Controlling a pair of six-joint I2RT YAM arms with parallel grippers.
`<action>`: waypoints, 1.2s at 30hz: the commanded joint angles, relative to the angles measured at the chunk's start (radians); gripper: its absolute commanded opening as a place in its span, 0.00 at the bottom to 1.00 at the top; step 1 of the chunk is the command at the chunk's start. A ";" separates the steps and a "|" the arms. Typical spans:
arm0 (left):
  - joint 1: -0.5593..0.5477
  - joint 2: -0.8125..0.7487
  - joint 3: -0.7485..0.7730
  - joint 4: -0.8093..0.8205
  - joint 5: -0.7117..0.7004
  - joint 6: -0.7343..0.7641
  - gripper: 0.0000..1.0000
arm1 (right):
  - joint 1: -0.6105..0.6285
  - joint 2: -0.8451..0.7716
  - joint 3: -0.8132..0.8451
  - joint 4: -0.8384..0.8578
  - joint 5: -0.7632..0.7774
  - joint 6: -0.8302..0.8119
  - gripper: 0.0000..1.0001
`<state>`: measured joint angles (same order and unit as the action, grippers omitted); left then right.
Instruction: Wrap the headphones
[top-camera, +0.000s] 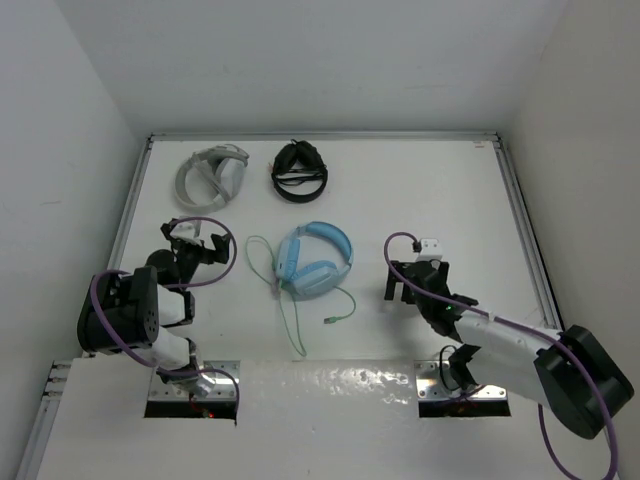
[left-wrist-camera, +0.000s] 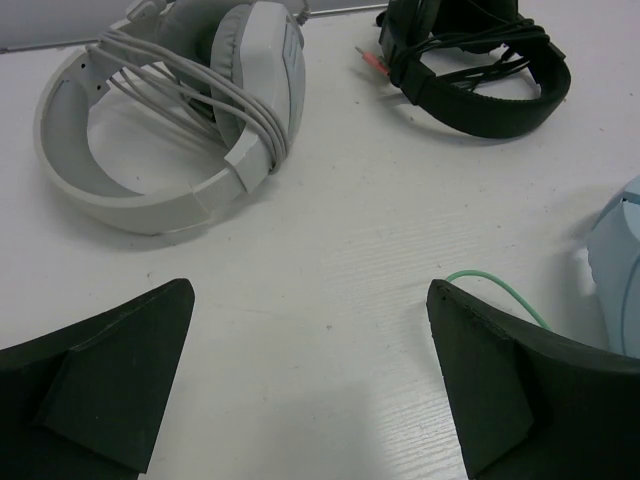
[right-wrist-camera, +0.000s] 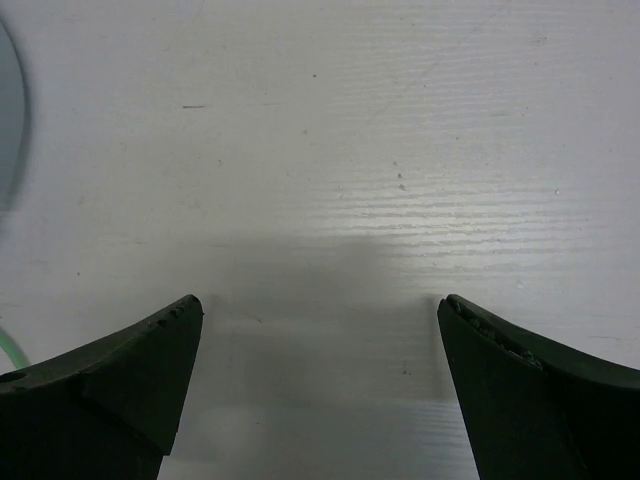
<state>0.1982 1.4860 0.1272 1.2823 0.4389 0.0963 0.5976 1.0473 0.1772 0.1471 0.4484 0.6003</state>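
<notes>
Looking from above, the blue headphones (top-camera: 315, 260) lie mid-frame, their cable (top-camera: 290, 320) loose toward the bottom edge. The left gripper (top-camera: 200, 240) and right gripper (top-camera: 415, 285) flank them. The left wrist view shows spread, empty jaws with the cable at right (grey headphones (left-wrist-camera: 170, 130) upper left). In the right wrist view, spread jaws hover over the table (right-wrist-camera: 320, 150). The thin cable could slip from a pinch.

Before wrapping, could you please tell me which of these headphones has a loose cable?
The light blue headphones: their pale green cable lies loose, whereas the grey headphones and the black headphones have theirs wound around them.
</notes>
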 joint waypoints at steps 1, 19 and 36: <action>0.010 0.003 -0.001 0.100 0.029 -0.012 1.00 | -0.002 0.000 0.070 -0.001 -0.023 -0.025 0.99; 0.033 0.008 -0.003 0.137 0.132 -0.004 1.00 | -0.002 0.276 0.642 -0.284 -0.344 -0.079 0.68; -0.152 0.083 1.602 -1.719 -0.192 0.772 1.00 | -0.001 0.569 0.722 -0.221 -0.309 0.070 0.69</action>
<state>0.0658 1.5616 1.6054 -0.1390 0.4606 0.6319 0.5968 1.5784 0.8547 -0.1242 0.1749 0.6098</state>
